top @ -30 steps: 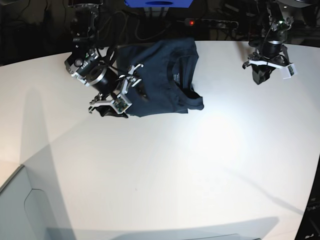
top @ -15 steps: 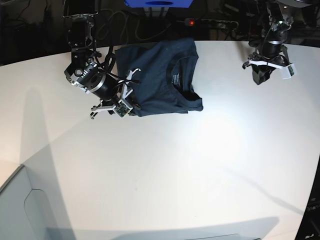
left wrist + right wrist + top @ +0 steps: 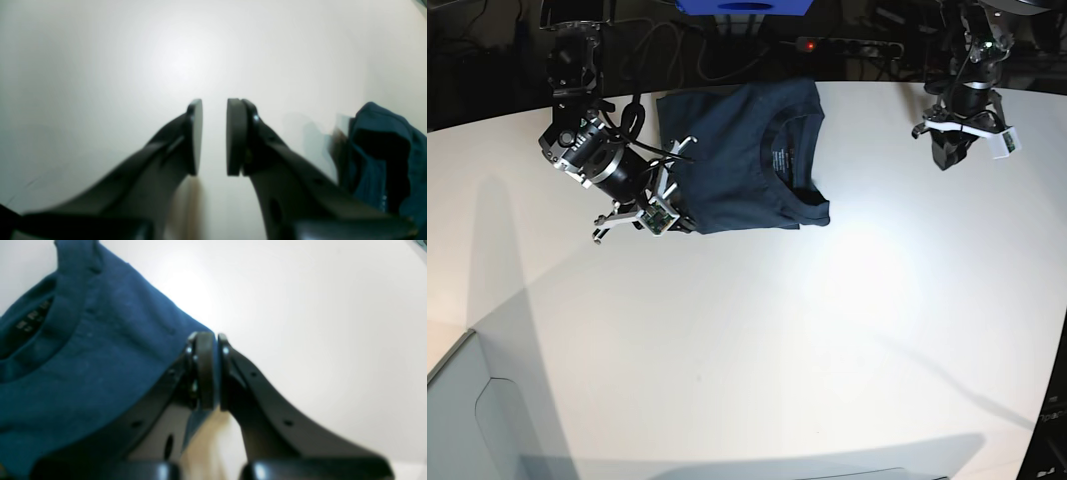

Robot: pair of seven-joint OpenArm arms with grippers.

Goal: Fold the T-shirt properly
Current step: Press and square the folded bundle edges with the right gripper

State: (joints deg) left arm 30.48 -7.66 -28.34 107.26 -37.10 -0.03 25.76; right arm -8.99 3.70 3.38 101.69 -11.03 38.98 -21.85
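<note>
The dark navy T-shirt [image 3: 747, 150] lies folded into a rough rectangle at the back middle of the white table [image 3: 777, 330], collar and neck label facing up. My right gripper [image 3: 670, 212] sits at the shirt's front-left corner. In the right wrist view the right gripper [image 3: 211, 350] has its pads pressed together on the edge of the T-shirt [image 3: 83, 356]. My left gripper [image 3: 949, 150] hovers over bare table at the back right, well away from the shirt. In the left wrist view the left gripper [image 3: 214, 133] holds nothing, a narrow gap between its pads, and the T-shirt [image 3: 383, 150] shows at the right edge.
A power strip with a red light [image 3: 808, 44] and cables lie behind the table's curved back edge. A blue object [image 3: 742, 6] stands at the top middle. A pale grey panel [image 3: 467, 420] fills the lower-left corner.
The right gripper has shut at the shirt's front-left corner and shifted slightly left. The bunched cloth there now lies flatter. The left arm has not moved.
</note>
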